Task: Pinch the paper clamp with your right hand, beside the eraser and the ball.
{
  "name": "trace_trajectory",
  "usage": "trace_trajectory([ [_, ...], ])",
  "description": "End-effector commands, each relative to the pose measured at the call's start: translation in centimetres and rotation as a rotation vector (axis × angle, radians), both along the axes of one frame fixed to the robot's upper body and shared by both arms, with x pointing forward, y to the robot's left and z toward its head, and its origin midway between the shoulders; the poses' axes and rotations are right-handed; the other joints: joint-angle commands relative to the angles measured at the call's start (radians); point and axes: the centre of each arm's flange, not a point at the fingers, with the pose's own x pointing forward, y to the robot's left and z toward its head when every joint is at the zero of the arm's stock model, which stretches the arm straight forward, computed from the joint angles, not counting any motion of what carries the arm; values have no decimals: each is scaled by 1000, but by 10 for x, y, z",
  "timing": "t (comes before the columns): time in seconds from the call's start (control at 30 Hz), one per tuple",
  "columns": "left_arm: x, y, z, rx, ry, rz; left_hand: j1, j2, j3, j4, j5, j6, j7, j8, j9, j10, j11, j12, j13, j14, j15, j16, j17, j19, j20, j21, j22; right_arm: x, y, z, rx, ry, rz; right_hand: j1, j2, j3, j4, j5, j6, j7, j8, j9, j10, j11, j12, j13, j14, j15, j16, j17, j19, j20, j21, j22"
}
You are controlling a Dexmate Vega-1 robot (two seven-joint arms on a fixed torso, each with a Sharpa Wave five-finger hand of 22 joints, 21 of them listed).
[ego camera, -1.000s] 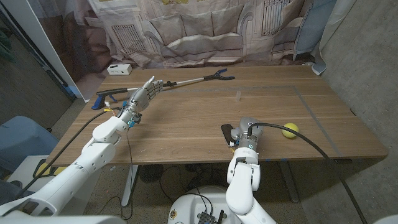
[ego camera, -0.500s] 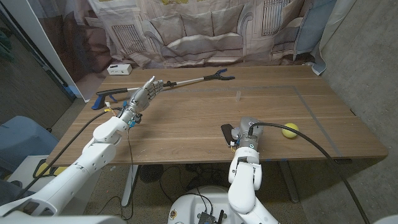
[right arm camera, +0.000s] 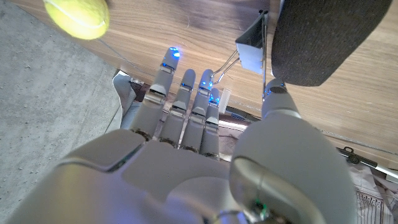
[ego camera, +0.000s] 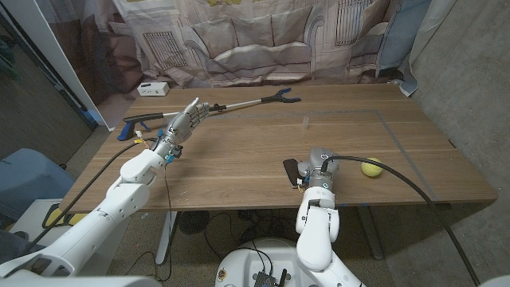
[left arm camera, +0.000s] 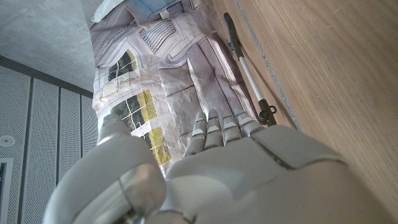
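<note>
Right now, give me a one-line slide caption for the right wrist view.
Right hand open beside black paper clamp, yellow-green ball on wooden table.

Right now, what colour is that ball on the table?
Yellow-green; the ball shows best in the head view.

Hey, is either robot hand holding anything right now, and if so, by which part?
Nothing is clearly held. The left hand is open above the table. The right hand sits by the paper clamp, fingers extended past it, not visibly pinching it.
</note>
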Motion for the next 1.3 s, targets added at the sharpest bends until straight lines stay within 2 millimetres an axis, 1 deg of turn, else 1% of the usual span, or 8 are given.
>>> trace_trajectory([
  [0.03,0,0,0,-5,0,6,7,5,7,-4,-3,9,6,-2,3,6,-4,-2,4,4,3,0,3,-2,11,0,5,-3,-4,7,26,-24,17,16,-1,6,2,2,12,-2,4,2,15,-2,12,2,9,2,9,4,9,2,2,2],
  [0.5,-2,-1,3,-10,-7,15,9,5,11,-6,-4,9,6,-2,3,5,-3,-3,4,2,2,-1,3,-3,12,0,5,-7,-11,14,59,-80,48,33,-2,10,-1,2,27,-6,5,2,31,-9,19,-3,18,-1,11,5,13,4,1,2],
  [0.6,-3,0,3,-11,-7,19,10,5,11,-6,-4,9,6,-2,3,6,-3,-3,4,3,2,-1,3,-3,12,0,5,-9,-13,14,76,-113,76,43,-2,13,-4,2,32,-7,4,3,31,-9,20,-4,11,11,6,4,15,4,1,2],
  [0.63,-4,0,3,-13,-8,20,10,5,11,-6,-4,9,5,-2,3,6,-2,-3,4,3,2,-1,3,-3,12,0,5,-10,-13,15,81,-122,82,58,-3,18,-9,2,36,-8,4,3,34,-9,21,-6,3,26,1,2,15,5,0,2],
  [0.7,-4,0,3,-13,-9,22,10,5,12,-6,-4,9,5,-2,3,5,-2,-3,4,3,3,-1,3,-3,12,0,5,-10,-14,16,92,-128,93,74,-1,24,-11,2,53,-11,7,3,51,-20,30,-7,3,31,-1,1,14,5,-2,2],
  [1.07,-6,0,5,-19,-12,31,11,6,14,-8,-4,10,6,-2,3,4,-5,-4,4,2,4,-1,3,-4,13,0,5,-12,-16,19,106,-169,111,154,-6,49,-23,0,77,-26,6,4,74,-39,46,-9,15,31,-6,-6,15,6,-6,1],
  [1.13,-6,0,6,-19,-13,32,11,6,14,-8,-4,10,5,-2,3,4,-6,-4,4,2,3,-1,3,-4,13,0,5,-12,-17,19,105,-185,113,171,-10,52,-20,-3,80,-29,4,4,80,-58,53,-6,8,32,-10,-7,-2,13,-13,1],
  [1.3,-6,-2,7,-22,-15,32,12,6,15,-8,-4,10,5,-2,3,2,-5,-5,4,1,4,-1,3,-5,14,0,5,-13,-18,20,119,-205,115,192,-13,55,-15,-6,91,-38,3,4,88,-61,64,-1,-15,39,-22,-7,-39,24,-25,0],
])
